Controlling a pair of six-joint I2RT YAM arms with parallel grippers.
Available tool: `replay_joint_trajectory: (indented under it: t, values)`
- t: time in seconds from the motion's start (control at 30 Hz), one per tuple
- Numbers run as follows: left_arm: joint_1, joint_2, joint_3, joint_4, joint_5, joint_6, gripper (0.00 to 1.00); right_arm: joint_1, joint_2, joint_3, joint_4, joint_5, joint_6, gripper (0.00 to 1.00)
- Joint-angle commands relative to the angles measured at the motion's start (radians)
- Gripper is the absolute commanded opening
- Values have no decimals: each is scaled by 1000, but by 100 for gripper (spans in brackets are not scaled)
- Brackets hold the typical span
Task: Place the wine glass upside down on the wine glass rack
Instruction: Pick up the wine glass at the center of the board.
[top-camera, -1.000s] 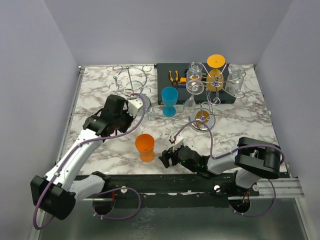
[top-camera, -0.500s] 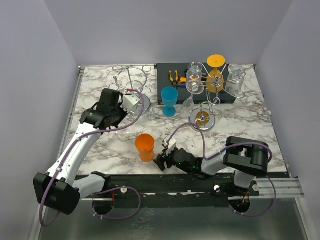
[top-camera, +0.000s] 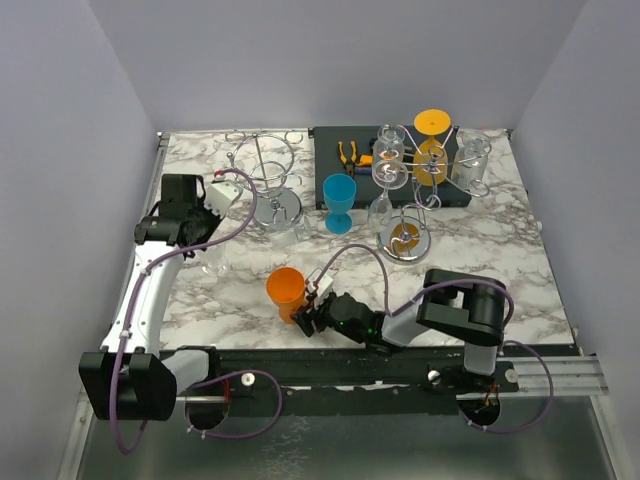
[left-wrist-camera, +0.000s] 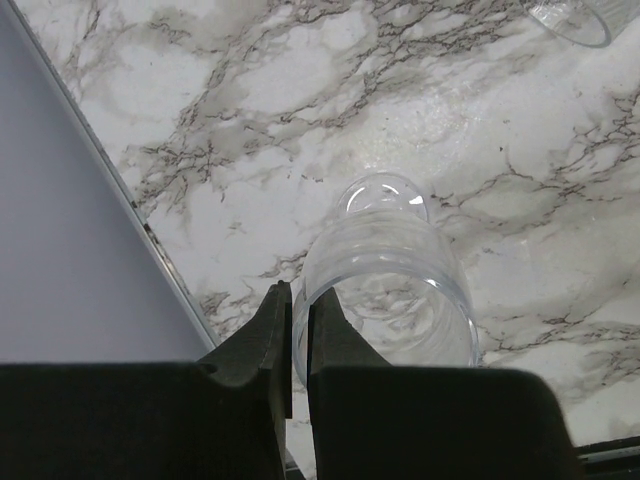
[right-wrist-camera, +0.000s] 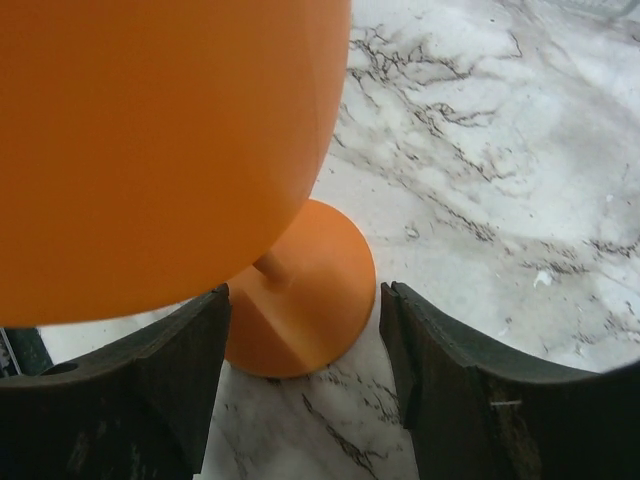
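Note:
My left gripper (top-camera: 183, 222) (left-wrist-camera: 293, 300) is shut on the rim of a clear wine glass (left-wrist-camera: 390, 290), one finger inside the bowl and one outside. It holds the glass over the marble near the left table edge; the glass shows faintly in the top view (top-camera: 213, 262). An orange wine glass (top-camera: 287, 291) stands upright at the front. My right gripper (top-camera: 309, 320) (right-wrist-camera: 305, 305) is open, its fingers low on either side of the orange glass's foot (right-wrist-camera: 300, 310). An empty wire rack (top-camera: 262, 165) stands at the back left.
A blue wine glass (top-camera: 339, 201) stands mid-table. A second wire rack (top-camera: 430, 160) in front of a black tray (top-camera: 330, 150) holds several hanging glasses, with pliers (top-camera: 350, 152) beside it. Another clear glass (left-wrist-camera: 570, 15) lies near the empty rack.
My left arm has swung left and back, carrying the clear glass toward the left edge. My right gripper has slid left along the table until its fingers flank the orange glass's foot.

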Motion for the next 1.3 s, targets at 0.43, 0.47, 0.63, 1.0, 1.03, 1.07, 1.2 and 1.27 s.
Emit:
replay_joint_trajectory:
  t: [0.43, 0.47, 0.63, 1.0, 1.03, 1.07, 1.2, 1.27]
  values:
    - [72, 41, -6, 77, 114, -22, 48, 8, 196, 171, -8, -101, -78, 60]
    - [72, 39, -4, 77, 112, -23, 51, 9, 197, 171, -8, -103, -77, 60]
    - [74, 35, 8, 77, 107, -30, 66, 9, 174, 151, -8, -93, -73, 65]
    - [74, 21, 11, 81, 73, -32, 69, 9, -6, 67, -60, -71, -82, 84]
    - [74, 18, 13, 81, 65, -31, 69, 8, -31, 59, -71, -69, -86, 85]
    - [74, 15, 14, 81, 60, -28, 69, 9, -52, 52, -86, -62, -87, 86]
    - [74, -2, 26, 83, 26, -2, 69, 9, -187, 26, -175, -18, -102, 87]
    - [76, -9, 34, 82, -1, 15, 69, 8, -253, 20, -233, 13, -106, 87]
